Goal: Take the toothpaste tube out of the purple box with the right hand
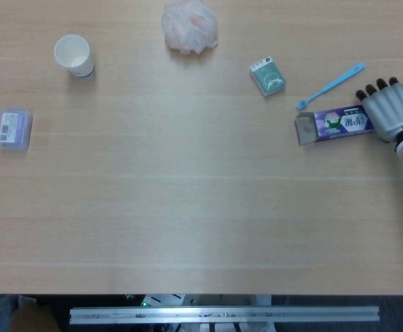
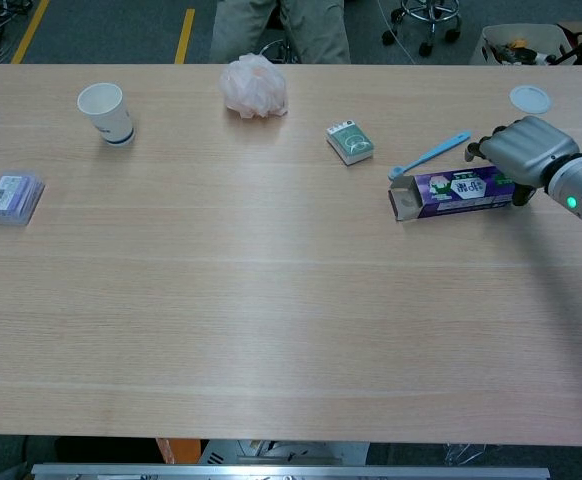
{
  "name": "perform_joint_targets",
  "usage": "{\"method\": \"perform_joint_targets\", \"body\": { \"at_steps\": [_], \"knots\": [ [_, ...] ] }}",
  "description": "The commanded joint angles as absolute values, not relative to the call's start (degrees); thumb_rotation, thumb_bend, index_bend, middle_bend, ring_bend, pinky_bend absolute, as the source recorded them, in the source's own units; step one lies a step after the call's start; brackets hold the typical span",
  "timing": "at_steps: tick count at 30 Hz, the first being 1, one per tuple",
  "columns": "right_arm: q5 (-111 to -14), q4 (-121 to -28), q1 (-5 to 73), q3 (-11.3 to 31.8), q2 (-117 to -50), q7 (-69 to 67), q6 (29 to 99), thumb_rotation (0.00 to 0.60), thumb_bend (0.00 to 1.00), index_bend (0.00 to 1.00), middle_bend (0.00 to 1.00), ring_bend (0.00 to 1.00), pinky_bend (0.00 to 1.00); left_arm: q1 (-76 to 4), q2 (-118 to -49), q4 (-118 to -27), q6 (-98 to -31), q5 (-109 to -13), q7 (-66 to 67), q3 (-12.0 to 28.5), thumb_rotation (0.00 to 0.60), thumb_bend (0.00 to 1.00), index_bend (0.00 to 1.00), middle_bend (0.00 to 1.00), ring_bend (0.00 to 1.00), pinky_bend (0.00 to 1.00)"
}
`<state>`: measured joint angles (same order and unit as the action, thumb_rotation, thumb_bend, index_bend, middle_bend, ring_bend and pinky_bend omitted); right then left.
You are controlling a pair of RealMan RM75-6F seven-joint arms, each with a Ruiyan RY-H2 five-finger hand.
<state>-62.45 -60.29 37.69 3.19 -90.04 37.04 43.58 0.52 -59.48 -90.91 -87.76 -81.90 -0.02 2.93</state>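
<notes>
The purple box (image 1: 340, 122) lies flat on the table's right side, with its grey flap standing open at the left end. In the chest view the purple box (image 2: 461, 192) shows its printed top. No toothpaste tube shows outside it. My right hand (image 1: 390, 111) sits over the box's right end, back upward, fingers curled over the far side. In the chest view the right hand (image 2: 527, 148) has its thumb on the near side of that end; whether it grips is unclear. The left hand is out of both views.
A blue toothbrush (image 1: 329, 86) lies just beyond the box, and a small green box (image 1: 267, 76) sits further left. A paper cup (image 1: 73, 55), a crumpled bag (image 1: 190, 25) and a small purple pack (image 1: 14, 129) lie on the left half. A white lid (image 2: 530, 98) sits far right.
</notes>
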Motion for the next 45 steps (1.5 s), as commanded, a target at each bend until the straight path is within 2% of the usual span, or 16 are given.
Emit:
{"method": "perform_joint_targets", "body": {
  "at_steps": [1, 8, 15, 24, 31, 37, 45],
  "knots": [
    [-62.09, -58.26, 38.1, 2.9, -91.01, 36.13, 42.06, 0.6, 0.05, 0.27, 0.32, 0.23, 0.3, 0.61, -59.37, -91.18, -87.82, -81.89, 0.14, 2.86, 0.6, 0.33, 0.22, 0.2, 0.18, 0.19],
    [-62.2, -56.64, 38.46, 2.66, -91.76, 35.17, 41.33, 0.6, 0.05, 0.38, 0.37, 0.28, 0.38, 0.9, -59.07, -91.48, -87.99, -81.74, 0.1, 2.75, 0.6, 0.33, 0.22, 0.2, 0.18, 0.19],
    [-61.96, -57.8, 38.71, 2.98, -91.18, 35.36, 42.13, 0.6, 0.08, 0.51, 0.45, 0.38, 0.51, 0.96, -59.29, -91.26, -87.96, -81.76, -0.09, 2.69, 0.6, 0.33, 0.22, 0.2, 0.18, 0.19],
    [-64.05, -71.45, 41.98, 4.61, -82.8, 41.22, 45.72, 0.6, 0.08, 0.52, 0.46, 0.42, 0.55, 1.24, -58.93, -91.16, -88.63, -82.17, -0.77, 2.74, 0.6, 0.33, 0.22, 0.2, 0.18, 0.19],
    [-61.63, -83.28, 47.7, 6.48, -74.51, 50.16, 44.47, 0.6, 0.08, 0.52, 0.46, 0.42, 0.55, 1.42, -59.49, -89.99, -88.39, -81.97, -2.17, 2.65, 0.6, 0.33, 0.22, 0.2, 0.18, 0.19],
    [-57.68, -88.79, 51.75, 6.43, -71.89, 56.57, 44.38, 0.6, 0.08, 0.52, 0.46, 0.42, 0.55, 1.71, -59.56, -89.2, -88.85, -82.14, -3.39, 2.69, 0.6, 0.33, 0.22, 0.2, 0.18, 0.19],
    [-54.34, -91.67, 52.8, 5.17, -70.92, 57.22, 47.04, 0.6, 0.08, 0.52, 0.46, 0.42, 0.55, 1.93, -59.57, -88.54, -88.78, -82.04, -4.06, 2.62, 0.6, 0.33, 0.22, 0.2, 0.18, 0.19]
  ]
}}
